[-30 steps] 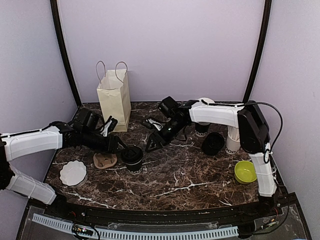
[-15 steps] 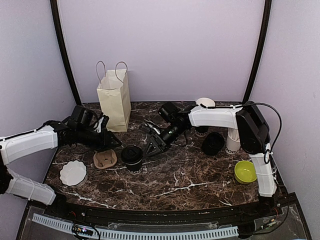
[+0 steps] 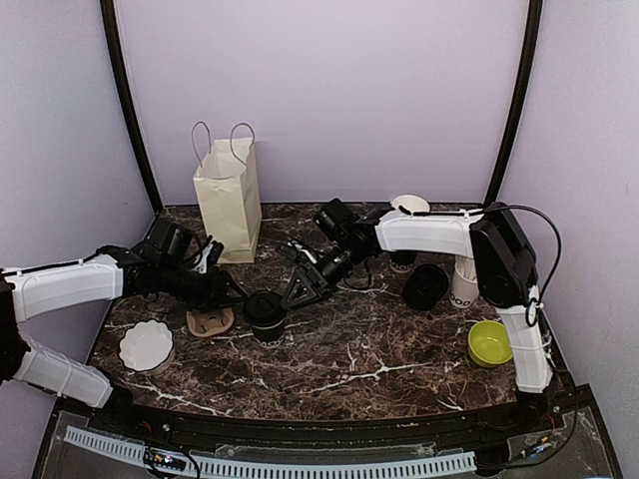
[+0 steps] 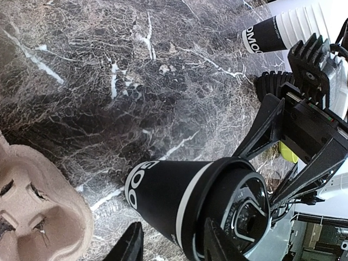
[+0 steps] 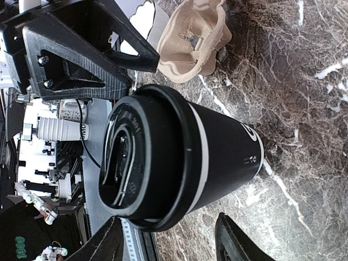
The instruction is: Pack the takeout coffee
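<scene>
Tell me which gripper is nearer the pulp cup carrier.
Left. The left gripper sits just behind the carrier, near its far edge; the right gripper is farther off, on the other side of the lidded cup.

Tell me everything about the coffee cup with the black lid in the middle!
This paper cup is black with a thin white ring and white letters. Its round black plastic lid is on. It stands upright on the marble table, beside the cardboard cup carrier, between both arms' open fingers.

Pale lilac walls [image 3: 329,90] enclose a dark, white-veined marble table [image 3: 349,369].
</scene>
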Controlling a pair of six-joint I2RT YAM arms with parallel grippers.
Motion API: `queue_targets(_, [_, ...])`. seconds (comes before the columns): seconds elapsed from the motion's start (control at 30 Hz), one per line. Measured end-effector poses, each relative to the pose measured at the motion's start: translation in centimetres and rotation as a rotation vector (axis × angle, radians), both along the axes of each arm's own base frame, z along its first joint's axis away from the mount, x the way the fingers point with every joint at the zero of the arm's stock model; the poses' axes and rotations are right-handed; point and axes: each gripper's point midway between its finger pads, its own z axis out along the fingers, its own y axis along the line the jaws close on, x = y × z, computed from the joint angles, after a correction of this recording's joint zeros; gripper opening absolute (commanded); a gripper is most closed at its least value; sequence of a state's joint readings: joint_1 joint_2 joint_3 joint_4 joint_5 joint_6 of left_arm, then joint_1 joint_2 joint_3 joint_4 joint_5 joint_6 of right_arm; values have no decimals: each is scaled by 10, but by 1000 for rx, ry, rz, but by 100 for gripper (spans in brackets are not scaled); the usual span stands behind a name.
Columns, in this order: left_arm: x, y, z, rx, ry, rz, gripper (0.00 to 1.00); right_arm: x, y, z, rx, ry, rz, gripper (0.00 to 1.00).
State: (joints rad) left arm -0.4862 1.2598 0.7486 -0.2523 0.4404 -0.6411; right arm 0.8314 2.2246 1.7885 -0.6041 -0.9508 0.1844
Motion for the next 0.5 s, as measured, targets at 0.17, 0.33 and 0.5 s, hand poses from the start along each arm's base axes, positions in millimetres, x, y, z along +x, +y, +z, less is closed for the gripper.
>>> queue_targets(0.17, [1,1,-4,-1,3,2,40,0,0,-8,-17,22,-5,56])
queue_targets(0.33, [0,2,-11,8,17,6,38,0,1,-11,-24,26,-7,55])
queue_targets(0.5, [1,2,-14,-13,10,18,33,1,0,-17,-64,16,-16,50])
